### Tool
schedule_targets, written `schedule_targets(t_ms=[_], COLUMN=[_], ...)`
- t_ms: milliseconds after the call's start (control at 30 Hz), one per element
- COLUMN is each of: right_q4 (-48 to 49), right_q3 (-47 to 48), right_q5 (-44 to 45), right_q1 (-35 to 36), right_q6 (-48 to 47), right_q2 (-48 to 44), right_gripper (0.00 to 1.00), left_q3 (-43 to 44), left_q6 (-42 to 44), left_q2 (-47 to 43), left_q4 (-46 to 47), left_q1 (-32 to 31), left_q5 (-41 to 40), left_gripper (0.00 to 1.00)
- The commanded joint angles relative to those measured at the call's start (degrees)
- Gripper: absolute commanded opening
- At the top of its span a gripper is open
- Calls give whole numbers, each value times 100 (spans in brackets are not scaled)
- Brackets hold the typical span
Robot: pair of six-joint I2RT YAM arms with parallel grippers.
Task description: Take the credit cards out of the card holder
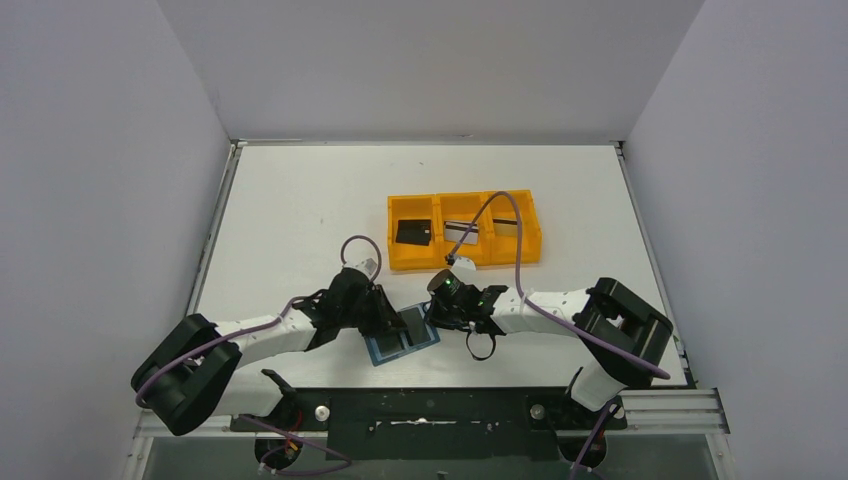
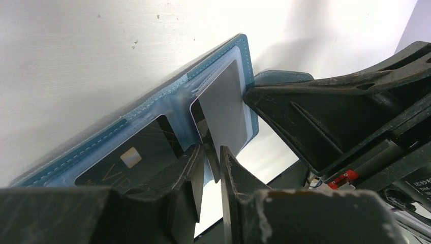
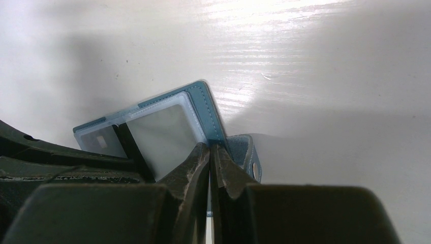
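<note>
The card holder (image 1: pixel 402 336) lies open near the counter's (image 1: pixel 300 220) near edge, between both arms. The right fingers (image 3: pixel 190 170) are closed on its edge. A grey card (image 2: pixel 223 109) juts from its pocket, its long axis running into the narrow gap of the left fingers (image 2: pixel 188 173). Whether they pinch it, I cannot tell.

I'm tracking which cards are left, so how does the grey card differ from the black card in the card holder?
The grey card juts tilted out of its pocket; the black card lies flat in its pocket. The grey card has a black stripe along one edge; the black card shows a chip and VIP lettering. Both sit in the open card holder.
</note>
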Motion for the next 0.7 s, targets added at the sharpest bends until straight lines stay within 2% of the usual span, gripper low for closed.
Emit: schedule_targets(t_ms=[0, 300, 500, 567, 667], right_q4=[-262, -272, -292, -295, -343], right_q3=[-135, -160, -223, -204, -165], right_q5=[-211, -190, -124, -141, -138], right_q1=[26, 28, 28, 28, 24], right_q6=[1, 25, 89, 73, 61], right_q2=[375, 333, 248, 272, 303], right_gripper=[0, 0, 0, 0, 0], left_q3=[-64, -105, -57, -42, 137], left_q6=[-204, -254, -181, -159, -76], left_q2=[-1, 135, 85, 106, 33], left_q4=[555, 730, 529, 477, -134], left_q1=[4, 4, 4, -1, -54], left_q5=[125, 142, 13, 49, -173], left_gripper=[18, 18, 16, 18, 26])
